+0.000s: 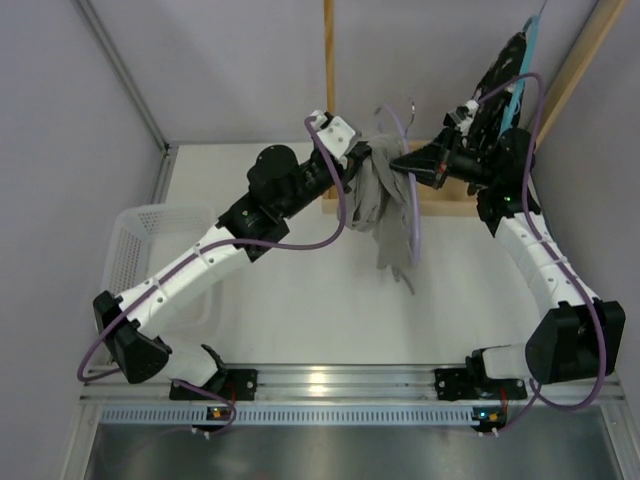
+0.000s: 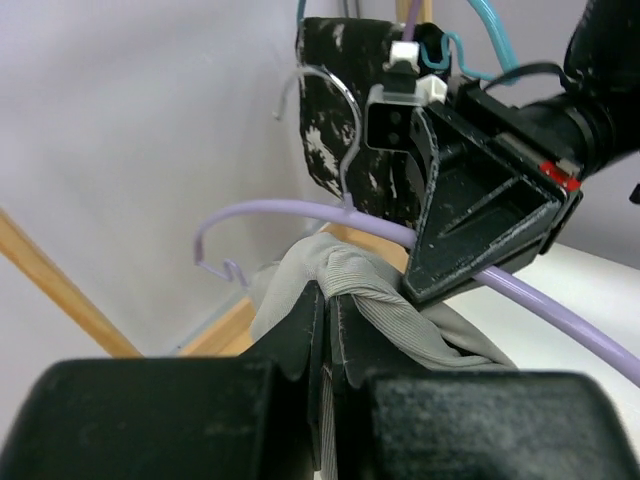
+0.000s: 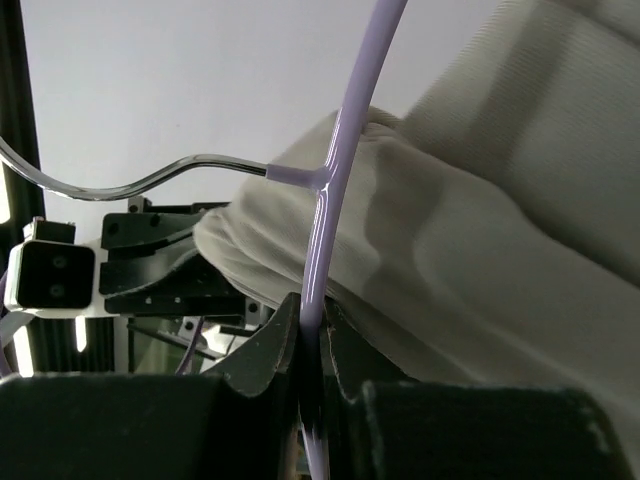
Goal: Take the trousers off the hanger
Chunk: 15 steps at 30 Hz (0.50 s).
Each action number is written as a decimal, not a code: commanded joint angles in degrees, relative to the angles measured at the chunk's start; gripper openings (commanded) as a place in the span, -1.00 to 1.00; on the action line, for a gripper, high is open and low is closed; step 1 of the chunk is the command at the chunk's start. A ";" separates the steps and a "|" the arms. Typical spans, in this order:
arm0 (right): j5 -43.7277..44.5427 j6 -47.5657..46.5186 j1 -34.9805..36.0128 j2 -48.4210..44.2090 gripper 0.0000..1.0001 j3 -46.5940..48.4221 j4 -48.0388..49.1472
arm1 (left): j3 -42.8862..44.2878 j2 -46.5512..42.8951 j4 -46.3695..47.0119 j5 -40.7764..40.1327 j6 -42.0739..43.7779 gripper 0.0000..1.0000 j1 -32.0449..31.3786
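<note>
Grippers first: the left gripper (image 2: pixel 326 335) is squeezed nearly all the way closed, with a ridge of the grey trousers (image 1: pixel 385 215) pinched between its fingers. The right gripper (image 3: pixel 311 332) is closed too, with its jaws clamped on the thin lilac bar of the hanger (image 3: pixel 345 130), which runs straight up the middle of the right wrist view. The two grippers sit just beside each other, upper middle of the top view, nearly nose to nose.

The trousers are still draped over the hanger, bunched at the top where the left fingers bite. The rest hangs down in a loose clump toward the centre of the white table (image 1: pixel 300 300). The hanger's metal hook (image 2: pixel 335 120) shows in the upper middle of the left wrist view. It's not clear whether it rests on anything. A wooden frame (image 1: pixel 328 60) stands right behind the cloth.

Only one container here: a white mesh basket (image 1: pixel 125 235) at the left of the top view, with the left arm passing over its right side. Its contents can't be made out.
</note>
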 commanded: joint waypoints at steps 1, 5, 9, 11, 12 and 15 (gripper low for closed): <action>-0.95 0.45 -2.23 0.44 -1.00 -1.53 7.33 | 6.61 -3.67 3.57 -3.30 0.21 -1.00 0.37; -1.91 -0.07 -3.29 0.97 -1.00 -3.56 8.48 | 10.57 -2.97 3.30 -6.91 0.56 -1.00 0.90; -2.71 -2.88 -3.81 0.88 -1.00 -4.88 7.08 | 15.14 -1.56 3.30 -9.45 2.06 -1.00 1.34; -3.15 -5.42 -4.08 0.88 -1.00 -5.76 4.88 | 18.21 -0.51 3.30 -10.68 2.59 -1.00 1.87; -3.24 -6.30 -4.17 0.79 -1.00 -6.11 4.27 | 19.27 -0.16 3.21 -11.13 2.85 -1.00 2.48; -3.76 -10.96 -4.43 0.70 -1.00 -7.52 -0.13 | 23.93 1.42 2.34 -12.62 3.29 -1.00 3.88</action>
